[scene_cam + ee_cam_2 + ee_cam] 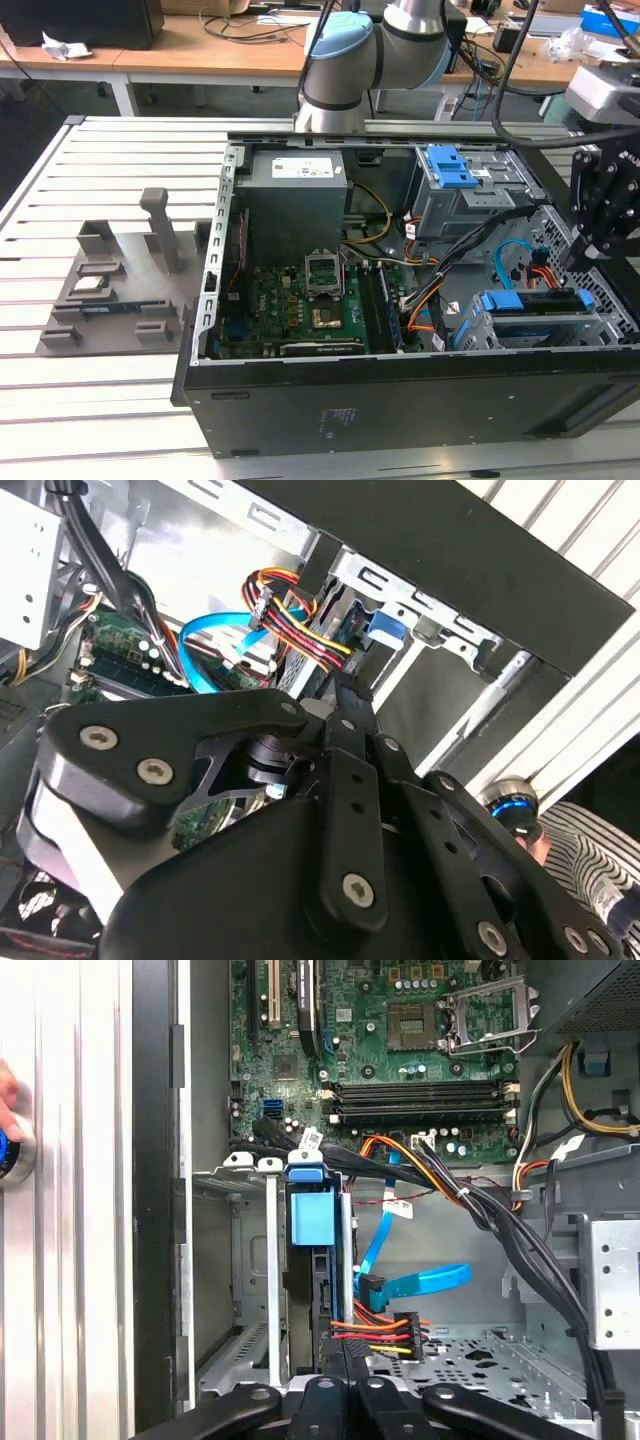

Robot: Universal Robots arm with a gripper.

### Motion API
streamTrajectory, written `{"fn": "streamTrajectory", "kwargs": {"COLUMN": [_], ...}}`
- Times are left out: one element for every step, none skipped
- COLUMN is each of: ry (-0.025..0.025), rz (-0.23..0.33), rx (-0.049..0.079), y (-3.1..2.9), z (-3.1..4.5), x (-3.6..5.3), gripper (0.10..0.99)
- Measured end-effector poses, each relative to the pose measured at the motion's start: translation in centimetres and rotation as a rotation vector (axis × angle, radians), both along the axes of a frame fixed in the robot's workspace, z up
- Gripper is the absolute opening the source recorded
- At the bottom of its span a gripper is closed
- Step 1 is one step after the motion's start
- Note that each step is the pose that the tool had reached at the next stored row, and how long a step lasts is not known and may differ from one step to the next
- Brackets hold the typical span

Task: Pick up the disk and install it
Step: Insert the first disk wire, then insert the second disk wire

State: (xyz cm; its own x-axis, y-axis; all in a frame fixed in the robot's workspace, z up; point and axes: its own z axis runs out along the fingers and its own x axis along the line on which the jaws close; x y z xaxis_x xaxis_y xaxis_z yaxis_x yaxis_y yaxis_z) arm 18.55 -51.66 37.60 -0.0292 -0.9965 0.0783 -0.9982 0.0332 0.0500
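Blue plastic marks the job: the disk (530, 302), a flat silver hard drive framed by a blue bracket, sits in the grey metal drive cage (600, 325) at the lower right of the exterior view, inside the open black computer case (400, 410). In the first wrist view we see the disk (312, 1222) edge-on, standing between the cage's upright rails (270, 1260).

The black linkage gripper (578, 262) hangs just above the right end of the cage in the exterior view. In the first wrist view its tip (343, 1360) lies in line with the disk's edge, very close to it or touching; we cannot tell which. Nor can we tell whether the pincer is open, closed or gripping the bracket.

We judge the pick-up done and the installing step in hand, with the disk already in its slot and perhaps not fully seated.

Any further seating calls for a straight push along the rails, kept clear of the red, yellow and black power cable (375, 1328) and the flat blue data cable (420, 1282) just beside the tip.
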Motion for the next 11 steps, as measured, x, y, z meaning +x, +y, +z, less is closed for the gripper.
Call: {"fn": "streamTrajectory", "kwargs": {"ry": [-0.0001,-0.0001,-0.0001,0.0,0.0,-0.0001,-0.0001,-0.0001,-0.0001,-0.0001,0.0], "rz": [0.0,0.0,0.0,0.0,0.0,0.0,0.0,0.0,0.0,0.0,0.0], "rx": [0.0,0.0,0.0,0.0,0.0,0.0,0.0,0.0,0.0,0.0,0.0], "y": [0.0,0.0,0.0,0.0,0.0,0.0,0.0,0.0,0.0,0.0,0.0], "z": [0.67,0.87,1.02,1.05,1.05,1.07,1.07,1.07,1.07,1.08,1.08], "x": [0.0,0.0,0.0,0.0,0.0,0.0,0.0,0.0,0.0,0.0,0.0], "gripper": [0.106,0.106,0.106,0.106,0.106,0.106,0.106,0.106,0.106,0.106,0.106]}}
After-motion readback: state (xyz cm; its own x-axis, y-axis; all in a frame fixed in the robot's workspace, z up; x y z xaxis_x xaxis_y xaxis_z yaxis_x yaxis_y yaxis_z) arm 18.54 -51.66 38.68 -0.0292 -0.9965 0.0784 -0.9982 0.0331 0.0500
